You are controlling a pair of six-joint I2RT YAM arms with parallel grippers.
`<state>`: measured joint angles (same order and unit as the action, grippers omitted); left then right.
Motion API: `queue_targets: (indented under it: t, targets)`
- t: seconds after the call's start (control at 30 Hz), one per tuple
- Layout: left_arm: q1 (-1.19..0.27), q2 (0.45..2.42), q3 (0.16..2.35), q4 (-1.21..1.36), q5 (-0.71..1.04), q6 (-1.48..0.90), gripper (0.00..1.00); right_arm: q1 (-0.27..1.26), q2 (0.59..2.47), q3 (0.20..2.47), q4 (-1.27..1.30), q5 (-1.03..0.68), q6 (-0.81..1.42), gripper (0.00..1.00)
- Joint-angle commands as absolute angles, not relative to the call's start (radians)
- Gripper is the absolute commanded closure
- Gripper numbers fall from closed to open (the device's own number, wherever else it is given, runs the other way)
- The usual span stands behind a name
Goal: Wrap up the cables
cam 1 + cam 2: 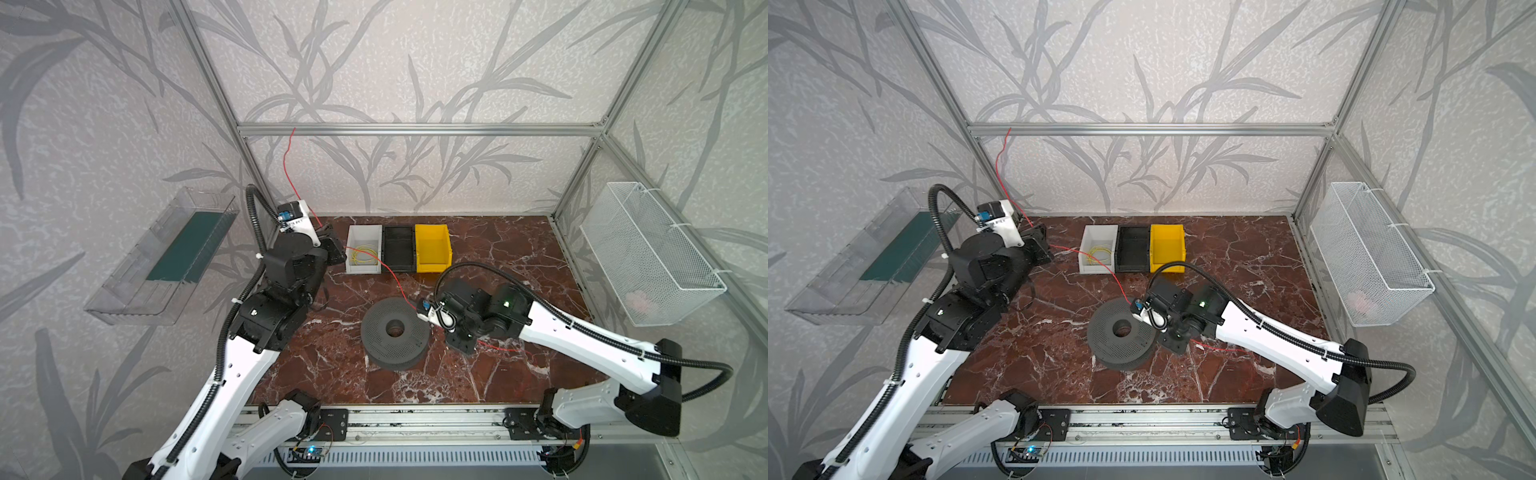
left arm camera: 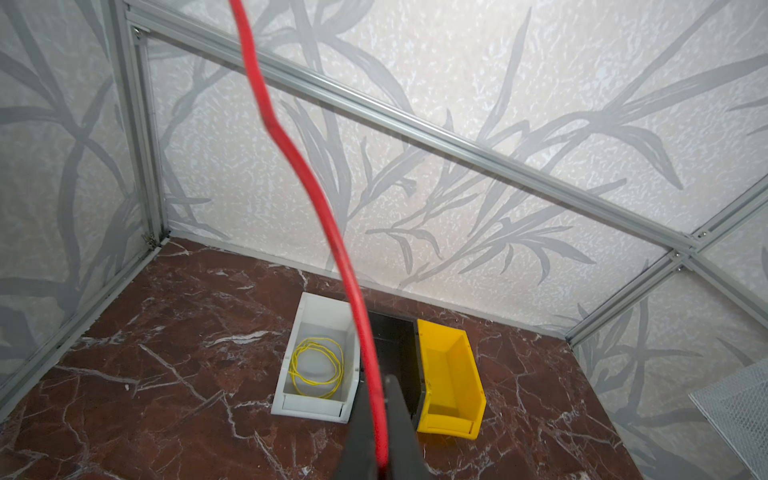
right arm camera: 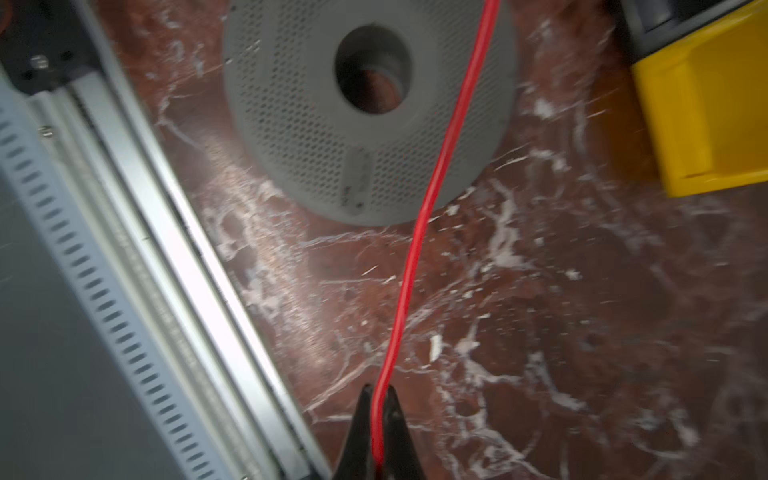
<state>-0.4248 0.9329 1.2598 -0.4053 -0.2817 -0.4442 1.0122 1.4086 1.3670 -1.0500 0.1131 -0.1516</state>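
Observation:
The red cable [image 1: 395, 282] [image 1: 1113, 272] runs from my left gripper [image 1: 332, 245] [image 2: 379, 382] across the marble, over the edge of the dark grey perforated spool [image 1: 382, 336] [image 3: 299, 124], to my right gripper [image 1: 461, 347] [image 3: 379, 388]. Both grippers are shut on it, with the wire pinched between the black fingers in each wrist view. Past the left gripper, the red cable [image 2: 316, 195] rises up the back wall. A short tail lies on the table beyond the right gripper. The yellow cable [image 1: 365, 252] [image 2: 318, 340] lies coiled in the white bin [image 1: 357, 268].
A black bin [image 1: 399, 249] and a yellow bin [image 1: 432, 249] stand beside the white one at the back. A white wire basket [image 1: 648, 253] hangs on the right wall and a clear tray [image 1: 166, 257] on the left wall. An aluminium rail runs along the table front.

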Motion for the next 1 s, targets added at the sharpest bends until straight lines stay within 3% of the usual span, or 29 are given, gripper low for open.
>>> queue_targets:
  t: [0.0,0.17,0.2,0.23,0.3,0.4,0.73,0.97]
  targets:
    - [-0.421,0.889,1.292,-0.457,-0.245,-0.436,1.00,1.016,1.458,1.491,-0.969,0.465,-0.307,1.00]
    - [-0.422,0.891,1.266,-0.477,-0.132,-0.485,1.00,0.988,1.463,1.501,-0.778,0.572,-0.445,1.00]
    - [-0.425,0.889,1.246,-0.463,-0.117,-0.505,1.00,0.968,1.456,1.487,-0.757,0.550,-0.446,0.89]
    - [-0.427,0.886,1.212,-0.439,-0.102,-0.527,1.00,0.947,1.447,1.463,-0.733,0.536,-0.441,0.70]
    - [-0.435,0.884,1.135,-0.361,-0.067,-0.580,1.00,0.921,1.424,1.414,-0.719,0.506,-0.410,0.43]
    - [-0.484,0.894,1.020,-0.241,-0.079,-0.634,1.00,0.917,1.360,1.317,-0.723,0.440,-0.343,0.25]
    - [-0.672,0.884,0.703,0.197,-0.296,-0.605,1.00,0.908,1.052,1.070,-0.681,0.114,-0.141,0.15]
    - [-0.762,0.945,0.738,0.147,-0.266,-0.616,1.00,0.886,1.198,1.236,-0.508,-0.176,-0.167,0.13]
